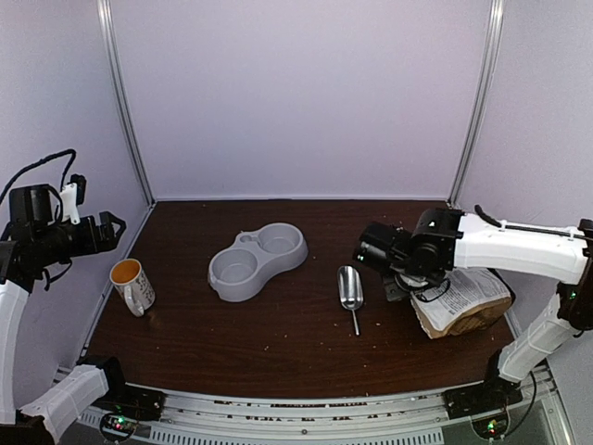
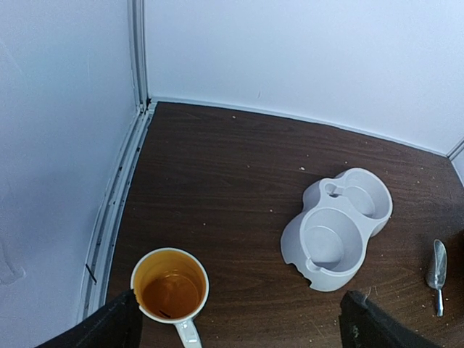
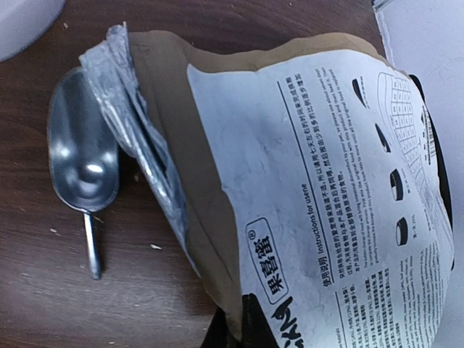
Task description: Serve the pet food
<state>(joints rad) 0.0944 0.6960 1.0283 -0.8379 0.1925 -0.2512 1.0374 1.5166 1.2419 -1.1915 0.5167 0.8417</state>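
Observation:
The kraft-brown pet food bag (image 1: 463, 301) lies on its side at the table's right, white label up. In the right wrist view the bag (image 3: 304, 181) fills the frame, its silver-lined mouth open toward the metal scoop (image 3: 81, 163). No kibble shows. My right gripper (image 3: 245, 319) is shut on the bag's brown top edge, at the mouth; from above it (image 1: 408, 283) sits at the bag's left end. My left gripper (image 1: 113, 225) hangs high at the far left, open and empty, its fingers (image 2: 109, 326) spread wide above the mug.
The grey double bowl (image 1: 257, 261) sits mid-table, both wells empty, also in the left wrist view (image 2: 337, 228). The scoop (image 1: 350, 289) lies between bowl and bag. A white mug (image 1: 132, 285) with orange inside (image 2: 170, 293) stands near the left wall. Crumbs dot the table.

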